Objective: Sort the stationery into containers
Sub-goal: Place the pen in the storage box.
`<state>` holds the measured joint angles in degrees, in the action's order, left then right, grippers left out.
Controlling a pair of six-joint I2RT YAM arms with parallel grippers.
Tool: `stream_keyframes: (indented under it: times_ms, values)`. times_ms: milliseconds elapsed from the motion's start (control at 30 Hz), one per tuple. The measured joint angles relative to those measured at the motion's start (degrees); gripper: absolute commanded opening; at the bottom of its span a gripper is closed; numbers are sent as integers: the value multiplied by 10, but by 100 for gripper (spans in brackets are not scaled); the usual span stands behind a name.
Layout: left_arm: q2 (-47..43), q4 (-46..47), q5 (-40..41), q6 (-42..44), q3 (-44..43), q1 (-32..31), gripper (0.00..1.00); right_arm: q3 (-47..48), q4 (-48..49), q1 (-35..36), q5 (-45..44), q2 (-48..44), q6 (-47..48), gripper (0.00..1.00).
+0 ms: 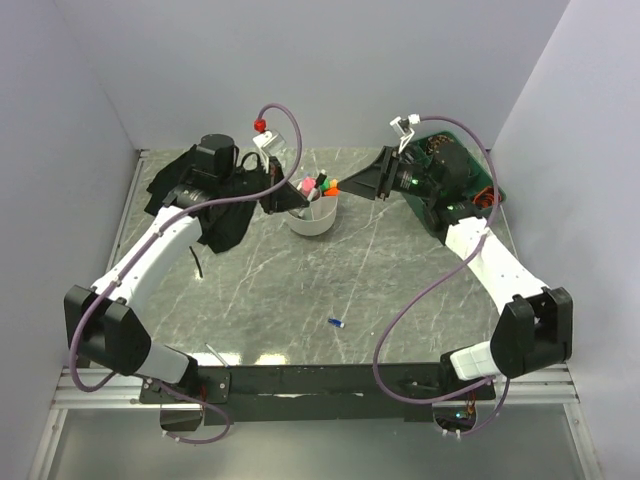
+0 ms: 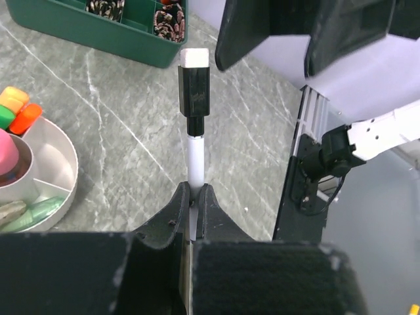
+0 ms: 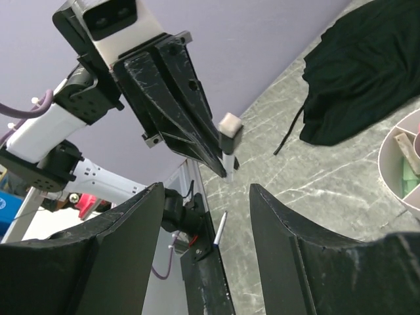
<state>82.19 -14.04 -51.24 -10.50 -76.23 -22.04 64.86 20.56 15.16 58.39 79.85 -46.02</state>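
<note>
Nearest me, a small blue piece [image 1: 337,323] lies loose on the tabletop [image 1: 400,285], not yet sorted. Beyond it, beside the white bowl [image 1: 315,222], my left end effector [image 2: 194,192] pinches a white pen [image 2: 195,98] by its tail. The cap points outward, I judge as an offer to the right end effector [image 3: 205,195], which faces it spread wide. The black bag [image 1: 222,226] lies farther left.

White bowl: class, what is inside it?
An orange highlighter and green highlighter share one compartment; pink-capped bottle in the middle; pale green items in another. Anything beneath them is covered; the rest of the bowl is out of frame.
</note>
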Motion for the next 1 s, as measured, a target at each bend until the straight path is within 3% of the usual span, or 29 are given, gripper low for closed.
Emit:
stream_keyframes:
  times_ms: [633, 1000]
  values:
    - [26, 49, -18, -55, -15, 0, 1, 47, -66, 42, -126, 30, 105, 59]
    - [31, 56, -18, -67, -16, 2, 1, 55, -51, 50, -120, 48, 101, 53]
